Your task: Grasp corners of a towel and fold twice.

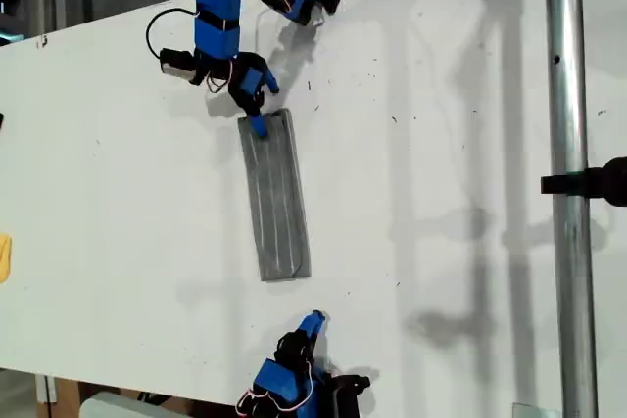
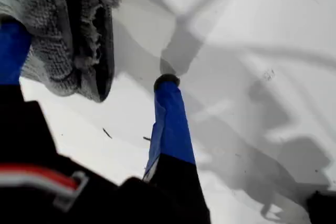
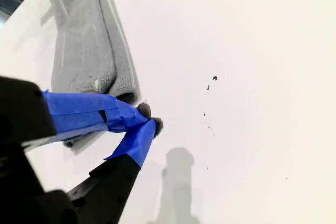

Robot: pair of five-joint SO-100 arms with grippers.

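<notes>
Nearest the exterior view's bottom edge, my second gripper rests pinched shut on nothing, just short of the towel. The towel lies on the white table as a long, narrow strip with doubled layers. It is thin, nubbly grey cloth with pale stripes and soft rounded ends. At the far end my first gripper stands wide open, one taped finger on the corner, the other on bare table. For a clean second fold, I'd say both layers want pinching together before lifting.
</notes>
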